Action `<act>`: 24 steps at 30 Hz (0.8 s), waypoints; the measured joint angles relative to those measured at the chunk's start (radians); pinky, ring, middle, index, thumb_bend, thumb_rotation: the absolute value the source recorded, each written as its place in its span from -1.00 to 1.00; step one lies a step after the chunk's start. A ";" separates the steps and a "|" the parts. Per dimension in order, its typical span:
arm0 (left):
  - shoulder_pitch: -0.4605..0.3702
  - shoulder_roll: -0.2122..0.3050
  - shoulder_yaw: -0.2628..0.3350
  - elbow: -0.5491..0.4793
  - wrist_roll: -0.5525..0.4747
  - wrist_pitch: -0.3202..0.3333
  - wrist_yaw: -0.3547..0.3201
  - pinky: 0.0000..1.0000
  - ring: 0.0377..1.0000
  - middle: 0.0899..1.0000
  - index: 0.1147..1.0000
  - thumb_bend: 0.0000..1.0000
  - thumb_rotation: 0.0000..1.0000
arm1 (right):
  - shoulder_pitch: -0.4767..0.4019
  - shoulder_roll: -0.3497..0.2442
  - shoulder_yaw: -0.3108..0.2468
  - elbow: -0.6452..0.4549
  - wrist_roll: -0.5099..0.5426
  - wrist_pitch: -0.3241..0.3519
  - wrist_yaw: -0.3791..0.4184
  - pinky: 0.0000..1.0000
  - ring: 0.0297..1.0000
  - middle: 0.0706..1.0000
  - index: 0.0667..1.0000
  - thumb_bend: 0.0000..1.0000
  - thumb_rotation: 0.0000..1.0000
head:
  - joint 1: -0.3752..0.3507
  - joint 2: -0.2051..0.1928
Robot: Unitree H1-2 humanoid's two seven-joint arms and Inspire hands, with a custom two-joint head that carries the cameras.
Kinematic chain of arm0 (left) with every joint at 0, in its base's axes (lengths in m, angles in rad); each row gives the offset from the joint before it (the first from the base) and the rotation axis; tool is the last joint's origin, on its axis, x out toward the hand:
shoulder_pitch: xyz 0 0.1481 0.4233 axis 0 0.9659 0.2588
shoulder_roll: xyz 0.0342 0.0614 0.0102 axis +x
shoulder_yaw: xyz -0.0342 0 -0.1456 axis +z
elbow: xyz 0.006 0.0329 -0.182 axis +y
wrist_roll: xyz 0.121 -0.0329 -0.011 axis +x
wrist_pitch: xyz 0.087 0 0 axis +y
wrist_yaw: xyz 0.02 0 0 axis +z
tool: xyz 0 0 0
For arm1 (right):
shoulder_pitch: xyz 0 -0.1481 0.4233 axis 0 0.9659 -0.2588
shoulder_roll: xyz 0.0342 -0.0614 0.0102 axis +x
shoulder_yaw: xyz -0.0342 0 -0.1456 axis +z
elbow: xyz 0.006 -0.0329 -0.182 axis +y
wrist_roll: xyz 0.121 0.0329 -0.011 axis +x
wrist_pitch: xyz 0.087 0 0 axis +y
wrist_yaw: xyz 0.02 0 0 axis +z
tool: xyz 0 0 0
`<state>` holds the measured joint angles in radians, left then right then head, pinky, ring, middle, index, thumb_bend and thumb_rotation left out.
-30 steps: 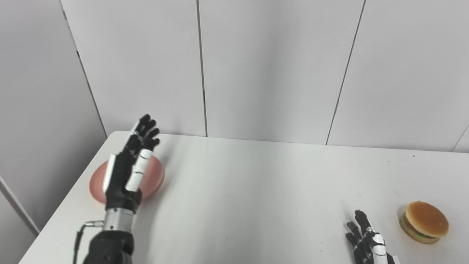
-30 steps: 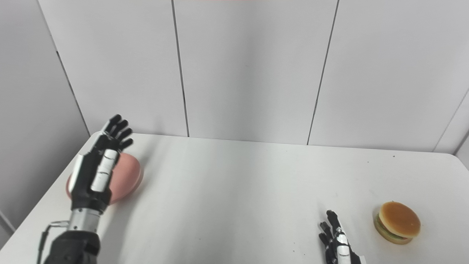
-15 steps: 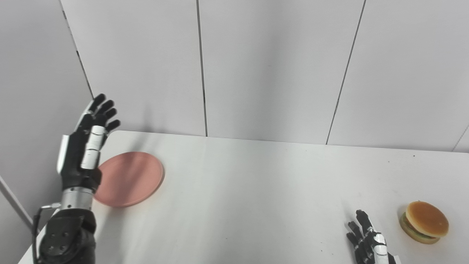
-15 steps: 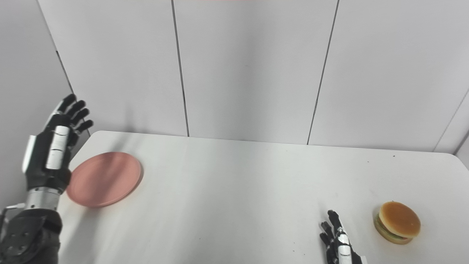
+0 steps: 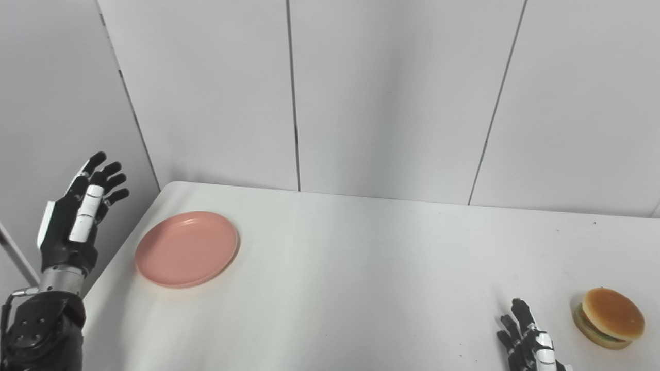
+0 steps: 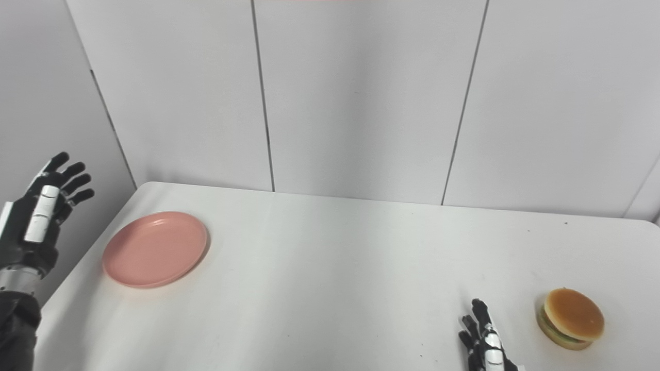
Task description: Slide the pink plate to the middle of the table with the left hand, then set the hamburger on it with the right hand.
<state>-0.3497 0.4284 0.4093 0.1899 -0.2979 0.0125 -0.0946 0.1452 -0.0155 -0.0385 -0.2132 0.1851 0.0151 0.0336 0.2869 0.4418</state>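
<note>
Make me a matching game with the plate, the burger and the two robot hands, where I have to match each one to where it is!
Things:
1. pink plate
2. hamburger
3. left hand
4. right hand

Places:
A. raised in the air, past the table's left edge
B. near the table's front right corner
C. on the table's left side, empty
D. low at the front, just left of the hamburger

Pairs: 1-C, 2-B, 3-A, 4-D
</note>
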 measured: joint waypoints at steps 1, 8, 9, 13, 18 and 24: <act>-0.009 0.003 0.007 0.025 -0.019 -0.001 -0.010 0.52 0.71 0.74 0.75 0.89 0.54 | 0.000 0.000 0.000 0.000 0.000 0.000 0.000 0.94 0.93 0.99 0.87 0.45 1.00 | -0.002 0.003; -0.077 0.015 0.026 0.178 -0.079 -0.003 -0.043 0.50 0.73 0.76 0.75 0.92 0.62 | 0.000 0.000 0.001 -0.003 0.002 0.006 -0.001 0.92 0.92 0.94 0.85 0.44 1.00 | -0.009 0.003; -0.083 0.016 0.025 0.193 -0.078 -0.005 -0.044 0.50 0.73 0.76 0.75 0.92 0.62 | 0.000 0.000 0.001 -0.003 0.002 0.006 -0.001 0.91 0.92 0.93 0.85 0.43 1.00 | -0.009 0.003; -0.096 0.017 0.022 0.272 -0.067 -0.014 -0.045 0.47 0.74 0.76 0.75 0.91 0.60 | 0.000 0.000 0.003 -0.003 0.002 0.006 -0.001 0.91 0.92 0.90 0.83 0.45 1.00 | -0.014 0.005; -0.102 0.016 0.023 0.354 -0.065 -0.018 -0.032 0.51 0.71 0.74 0.72 0.85 0.51 | 0.001 0.000 0.001 -0.008 0.004 0.011 -0.002 0.89 0.90 0.90 0.84 0.47 1.00 | -0.012 0.014; -0.129 0.011 0.020 0.415 -0.065 -0.030 -0.021 0.52 0.70 0.74 0.71 0.86 0.49 | 0.002 0.000 0.000 -0.013 0.004 0.019 -0.002 0.90 0.91 0.89 0.83 0.45 1.00 | -0.009 0.017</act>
<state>-0.4788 0.4391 0.4297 0.6046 -0.3632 -0.0173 -0.1158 0.1471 -0.0159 -0.0387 -0.2262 0.1892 0.0342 0.0319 0.2777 0.4587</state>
